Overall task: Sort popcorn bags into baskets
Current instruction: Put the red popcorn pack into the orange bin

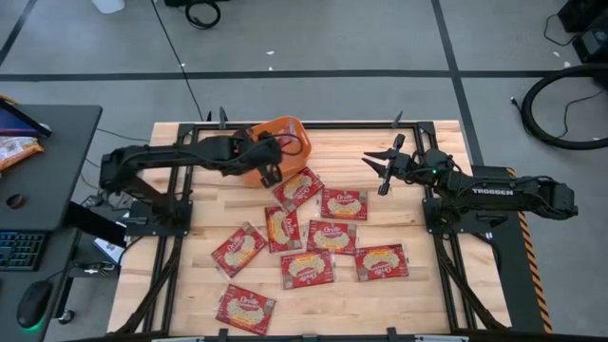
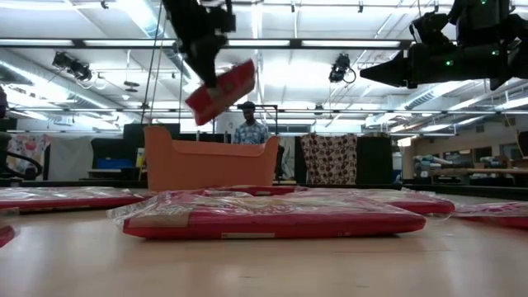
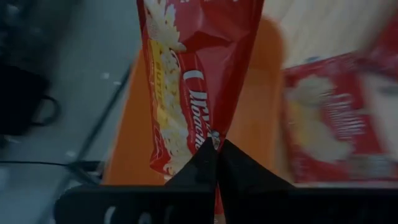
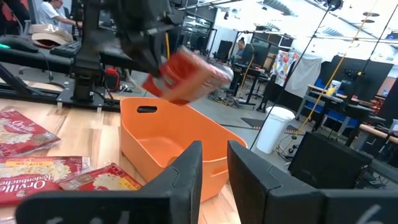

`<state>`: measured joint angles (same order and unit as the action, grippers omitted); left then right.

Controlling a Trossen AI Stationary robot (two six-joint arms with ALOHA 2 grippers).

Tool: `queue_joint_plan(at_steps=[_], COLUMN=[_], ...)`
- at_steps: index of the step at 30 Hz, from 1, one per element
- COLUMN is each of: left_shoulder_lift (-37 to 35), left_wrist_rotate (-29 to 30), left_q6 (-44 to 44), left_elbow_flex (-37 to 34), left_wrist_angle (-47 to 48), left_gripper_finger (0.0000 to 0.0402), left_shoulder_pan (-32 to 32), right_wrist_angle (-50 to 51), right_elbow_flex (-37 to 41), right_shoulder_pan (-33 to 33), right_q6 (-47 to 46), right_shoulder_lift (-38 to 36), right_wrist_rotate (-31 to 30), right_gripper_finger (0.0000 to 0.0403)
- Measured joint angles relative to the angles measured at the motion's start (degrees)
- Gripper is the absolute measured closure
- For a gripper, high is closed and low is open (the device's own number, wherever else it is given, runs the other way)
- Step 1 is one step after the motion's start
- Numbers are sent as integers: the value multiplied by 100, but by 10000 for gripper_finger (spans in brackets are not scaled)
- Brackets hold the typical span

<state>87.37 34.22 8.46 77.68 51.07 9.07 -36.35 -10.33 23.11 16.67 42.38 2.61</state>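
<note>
My left gripper [image 3: 216,144] is shut on one red popcorn bag [image 2: 223,89] and holds it in the air above the orange basket [image 2: 210,165], which stands at the table's far left-centre [image 1: 296,130]. The right wrist view shows the same bag [image 4: 186,74] over the basket [image 4: 168,146]. Several more red bags with cream-yellow labels lie flat on the table [image 1: 332,236], the nearest in the low view [image 2: 272,216]. My right gripper [image 1: 374,174] hovers open to the right of the basket, high above the table [image 2: 388,73], touching nothing. My left gripper pinches the popcorn bag between its two fingers at one narrow end [image 3: 208,132], coming from above. The bag is lifted clear and hangs tilted below the fingers [image 2: 206,70], over the basket's opening. The bag is creased inward where the fingers meet.
The bags on the table lie in a loose cluster from the basket's near side toward the table's near edge [image 1: 245,311]. A desk with a keyboard and mouse stands left of the table [image 1: 24,252]. People stand in the room beyond [image 2: 247,128]. Bare wood shows at the table's near right [image 1: 446,304].
</note>
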Motion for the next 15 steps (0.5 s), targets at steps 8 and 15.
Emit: queue_joint_plan(at_steps=[8, 15], left_shoulder_lift=[670, 1229], left_wrist_rotate=[-260, -489], left_q6=[-338, -226], left_elbow_flex=[-126, -128], left_wrist_angle=[-116, 48], left_gripper_finger=[393, 390], left_shoulder_pan=[503, 767], right_wrist_angle=[2, 10], right_elbow_flex=[0, 0], right_shoulder_pan=[2, 2], right_q6=[0, 4], right_shoulder_lift=[15, 115], right_wrist_rotate=[-188, -252], right_gripper_finger=[322, 322])
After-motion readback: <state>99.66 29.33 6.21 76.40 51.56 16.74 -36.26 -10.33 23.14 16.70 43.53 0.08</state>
